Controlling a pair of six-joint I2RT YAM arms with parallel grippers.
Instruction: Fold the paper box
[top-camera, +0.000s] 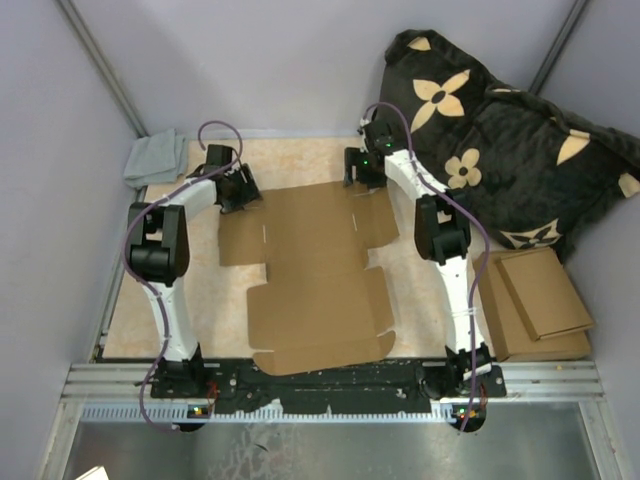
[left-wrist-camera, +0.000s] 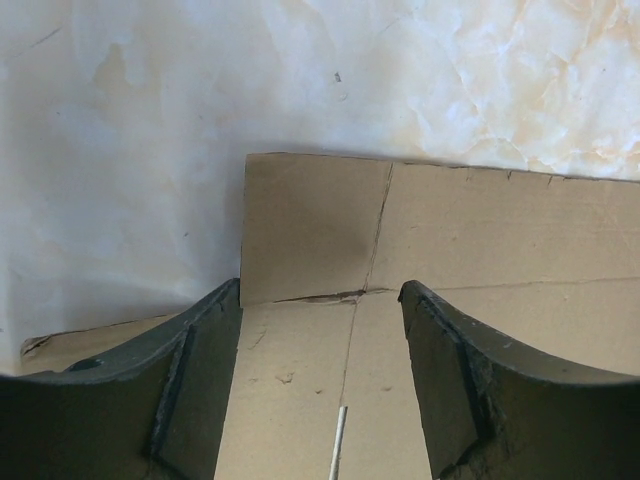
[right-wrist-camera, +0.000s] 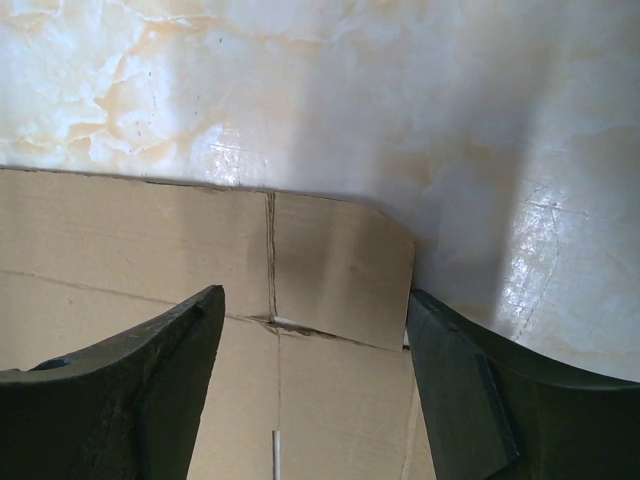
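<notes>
The paper box (top-camera: 315, 275) lies flat and unfolded in the middle of the marble-look table, a brown die-cut sheet with flaps. My left gripper (top-camera: 240, 192) is open over the sheet's far left corner; in the left wrist view its dark fingers (left-wrist-camera: 190, 380) straddle the corner flap (left-wrist-camera: 310, 225) and a crease. My right gripper (top-camera: 362, 170) is open over the far right corner; in the right wrist view its fingers (right-wrist-camera: 470, 390) straddle the corner flap (right-wrist-camera: 340, 270). Neither gripper holds anything.
A pile of brown cardboard pieces (top-camera: 535, 300) lies at the right edge. A black cushion with tan flowers (top-camera: 500, 140) fills the back right. A grey cloth (top-camera: 155, 158) lies at the back left. Grey walls enclose the table.
</notes>
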